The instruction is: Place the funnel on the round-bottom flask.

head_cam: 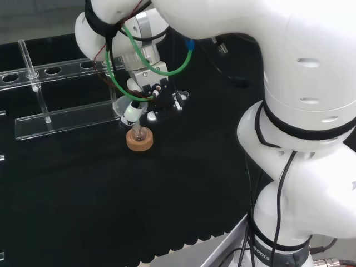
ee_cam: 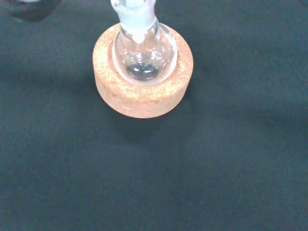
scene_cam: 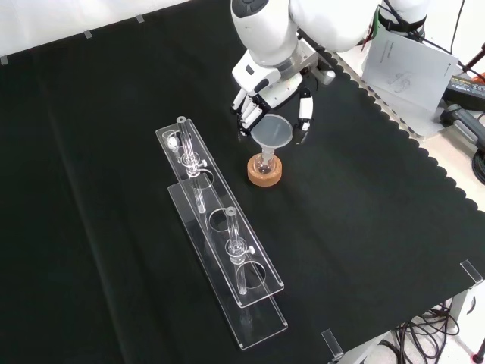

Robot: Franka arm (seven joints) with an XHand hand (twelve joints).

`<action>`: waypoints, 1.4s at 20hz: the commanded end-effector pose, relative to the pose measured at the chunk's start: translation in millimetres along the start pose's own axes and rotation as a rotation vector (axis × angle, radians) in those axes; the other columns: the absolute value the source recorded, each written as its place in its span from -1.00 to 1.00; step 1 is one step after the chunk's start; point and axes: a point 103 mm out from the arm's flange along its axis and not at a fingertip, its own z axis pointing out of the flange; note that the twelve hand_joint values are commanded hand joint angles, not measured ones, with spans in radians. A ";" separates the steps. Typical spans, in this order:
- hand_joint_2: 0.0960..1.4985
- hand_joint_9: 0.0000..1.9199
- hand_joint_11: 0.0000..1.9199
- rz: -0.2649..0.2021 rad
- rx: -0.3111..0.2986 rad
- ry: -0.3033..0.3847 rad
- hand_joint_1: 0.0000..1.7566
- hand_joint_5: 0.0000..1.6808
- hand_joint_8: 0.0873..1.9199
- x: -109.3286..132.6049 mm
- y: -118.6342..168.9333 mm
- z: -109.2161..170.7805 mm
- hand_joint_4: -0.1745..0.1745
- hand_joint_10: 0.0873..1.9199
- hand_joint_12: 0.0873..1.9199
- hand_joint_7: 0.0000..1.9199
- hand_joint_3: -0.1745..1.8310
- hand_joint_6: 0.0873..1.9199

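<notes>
Wrist view. Round-bottom flask (ee_cam: 144,50), clear glass, sits upright in a cork ring stand (ee_cam: 143,72). The bulb rests in the ring's central opening; cork shows all round it. A small dark patch lies at the bottom of the bulb, seen through the glass. The flask neck (ee_cam: 134,12) is frosted and whitish and runs out of frame. The cork ring stands on the black cloth of the table (ee_cam: 216,168) and casts a soft shadow beside its base. Cloth is bare around the ring.
</notes>
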 end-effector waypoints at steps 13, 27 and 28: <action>-0.09 -0.31 -0.56 0.001 0.036 0.038 -0.26 -0.55 -0.16 -12.6 -2.6 1.8 -0.49 -0.32 0.35 -0.65 -0.34 -0.68; -0.24 -0.99 -0.92 -0.092 0.032 0.056 -0.54 -0.93 -1.00 -18.9 -12.0 3.5 -0.28 -0.27 0.55 -1.00 -0.70 -1.00; -0.24 -0.99 -0.93 -0.091 0.012 0.062 -0.54 -0.94 -1.00 -20.3 -13.4 1.3 -0.27 -0.29 0.55 -1.00 -0.71 -1.00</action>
